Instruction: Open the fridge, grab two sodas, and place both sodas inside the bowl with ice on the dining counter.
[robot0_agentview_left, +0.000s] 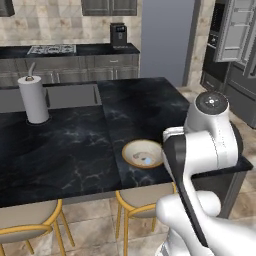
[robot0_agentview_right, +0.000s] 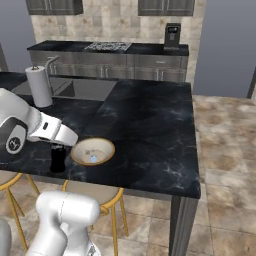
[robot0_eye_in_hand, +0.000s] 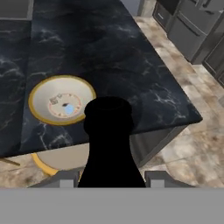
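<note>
One dark bottle (robot0_eye_in_hand: 108, 144) is showing, standing between the gripper (robot0_eye_in_hand: 109, 181) tips, which are pinching it near its top; its round base is pointing away from the hand camera, black all over. In the right base view the same bottle (robot0_agentview_right: 58, 158) is hanging upright under the white hand, just at 9 o'clock of the bowl and in front of the counter's edge.

One bowl (robot0_agentview_left: 143, 153) is sitting on the dining counter (robot0_agentview_left: 65, 145) near its front edge: shallow, round, tan-yellow rim, white inside, with one pale blue ice cube visible at the bottom. No can is lying in it.

One paper towel roll (robot0_agentview_right: 39, 86) is standing well apart at 10 o'clock of the bowl, beside the inset sink (robot0_agentview_right: 87, 88). Two yellow-framed stools (robot0_agentview_left: 30, 227) are tucked under the front edge.

The black marble at 3 o'clock of the bowl is lying bare up to the counter's corner, with tiled floor beyond. The fridge (robot0_eye_in_hand: 192, 26) is standing far off at 1 o'clock in the hand view
</note>
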